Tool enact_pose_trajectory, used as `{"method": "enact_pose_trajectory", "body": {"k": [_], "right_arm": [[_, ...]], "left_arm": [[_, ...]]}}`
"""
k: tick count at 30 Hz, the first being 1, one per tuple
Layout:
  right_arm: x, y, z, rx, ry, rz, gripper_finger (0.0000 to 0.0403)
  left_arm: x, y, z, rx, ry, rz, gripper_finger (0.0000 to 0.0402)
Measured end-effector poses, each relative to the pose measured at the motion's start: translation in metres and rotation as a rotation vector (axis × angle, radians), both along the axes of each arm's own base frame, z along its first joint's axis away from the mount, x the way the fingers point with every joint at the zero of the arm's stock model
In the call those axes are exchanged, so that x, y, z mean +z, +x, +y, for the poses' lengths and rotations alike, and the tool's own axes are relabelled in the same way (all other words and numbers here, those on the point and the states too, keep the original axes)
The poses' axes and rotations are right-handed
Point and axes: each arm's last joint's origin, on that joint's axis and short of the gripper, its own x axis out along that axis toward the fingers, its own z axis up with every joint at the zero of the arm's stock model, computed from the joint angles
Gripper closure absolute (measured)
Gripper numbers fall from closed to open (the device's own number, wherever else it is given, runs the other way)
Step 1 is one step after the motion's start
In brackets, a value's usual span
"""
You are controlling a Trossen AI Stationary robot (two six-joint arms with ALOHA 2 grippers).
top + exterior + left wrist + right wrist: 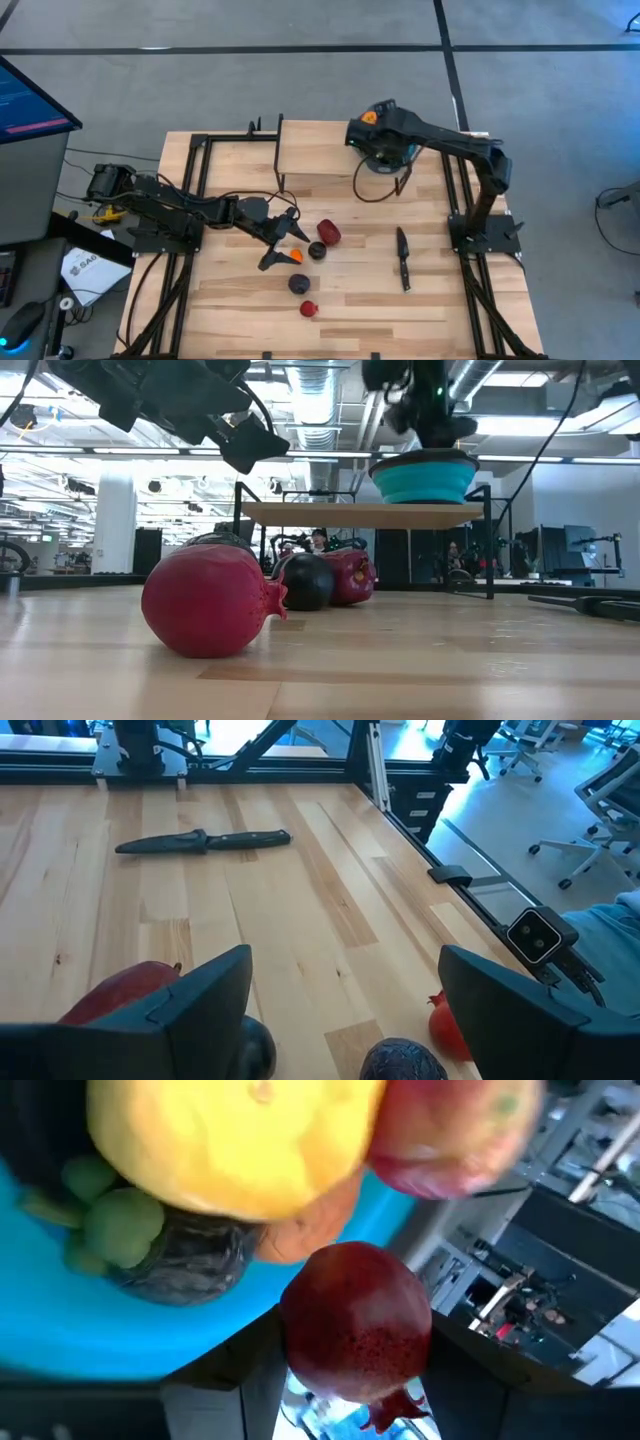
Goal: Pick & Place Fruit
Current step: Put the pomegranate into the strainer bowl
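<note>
- Red fruit (208,602) lies nearest in the low view, dark purple fruit (298,284) beyond.
- Left gripper (284,243) hovers wide open over an orange fruit (296,256).
- Right gripper (378,140), at one o'clock over the blue bowl (424,478), seemingly holds a dark red fruit (352,1323).

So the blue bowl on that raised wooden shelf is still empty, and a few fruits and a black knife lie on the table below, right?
Not quite: the blue bowl is not empty. The right wrist view shows a yellow fruit, a reddish one and a dark one with a green top already in it. The rest holds: the bowl sits on the raised shelf, and fruits and the black knife lie on the table.
</note>
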Motion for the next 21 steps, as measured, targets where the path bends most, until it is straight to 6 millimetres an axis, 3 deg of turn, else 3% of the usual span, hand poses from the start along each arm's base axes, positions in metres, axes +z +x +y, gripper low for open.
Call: {"method": "enact_pose_trajectory", "body": {"k": [5,11,18,21], "right_arm": [[-0.013,0.007,-0.009,0.034,0.002,0.107,0.0185],[-0.012,0.005,-0.014,0.016,-0.007,0.107,0.0164],[-0.007,0.003,-0.009,0.016,-0.031,0.082,0.0163],[0.004,-0.002,-0.001,0.03,-0.069,0.058,0.0163]], "left_arm": [[0.0,0.0,0.0,0.0,0.0,0.0,0.0088],[0.0,0.0,0.0,0.0,0.0,0.0,0.0088],[0.0,0.0,0.0,-0.001,0.0,0.0,0.0088],[0.0,0.0,0.0,-0.001,0.0,0.0,0.0088]]}}
